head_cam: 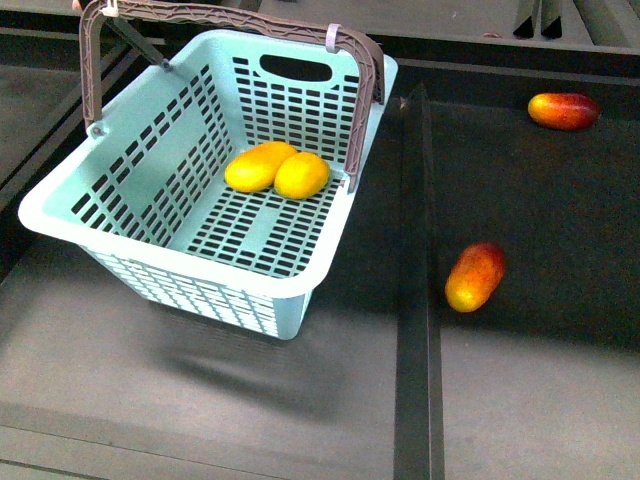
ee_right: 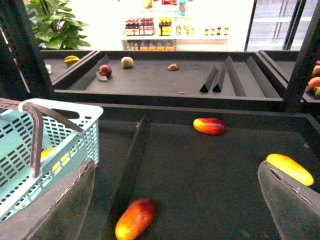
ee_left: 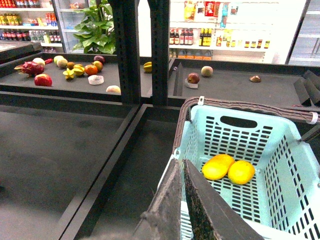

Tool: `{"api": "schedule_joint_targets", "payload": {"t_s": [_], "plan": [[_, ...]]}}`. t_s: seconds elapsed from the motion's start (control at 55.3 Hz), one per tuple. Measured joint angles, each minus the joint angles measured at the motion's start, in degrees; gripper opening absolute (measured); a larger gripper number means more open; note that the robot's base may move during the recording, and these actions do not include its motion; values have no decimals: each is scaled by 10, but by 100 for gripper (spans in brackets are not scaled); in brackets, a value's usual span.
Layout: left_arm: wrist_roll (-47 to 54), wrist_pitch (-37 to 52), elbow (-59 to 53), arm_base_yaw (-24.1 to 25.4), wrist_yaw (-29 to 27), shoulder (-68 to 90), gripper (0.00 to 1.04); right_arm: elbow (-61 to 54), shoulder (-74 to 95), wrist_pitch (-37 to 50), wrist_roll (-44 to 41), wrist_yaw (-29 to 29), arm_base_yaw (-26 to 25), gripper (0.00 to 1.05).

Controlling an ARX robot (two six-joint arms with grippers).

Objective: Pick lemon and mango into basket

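Lemon: the short, plump, bright yellow lemon lies on the slotted floor of the light teal plastic basket, toward its far right.
Mango: the longer yellow-orange mango touches the lemon's left side, long axis running near-left to far-right.
Left gripper: jaws pressed together, empty, short of the basket's near rim.
Right gripper: jaws spread wide, empty, right of the basket.
Judgement: both fruits appear delivered; the left arm is nearer them.

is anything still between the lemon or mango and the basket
No. The lemon and mango already lie touching on the basket floor; nothing visible blocks them. The divider stands beside the basket.
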Motion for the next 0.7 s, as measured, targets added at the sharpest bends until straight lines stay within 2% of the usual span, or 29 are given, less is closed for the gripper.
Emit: {"api": "schedule_joint_targets", "payload": {"t_s": [0.398,0.434,0.705], "plan": [[0,0,0,0,0,0,4,0,0,0,0,0,0,96],[0,0,0,0,0,0,13,0,0,0,0,0,0,96],[0,0,0,0,0,0,67,0,0,0,0,0,0,96]]}}
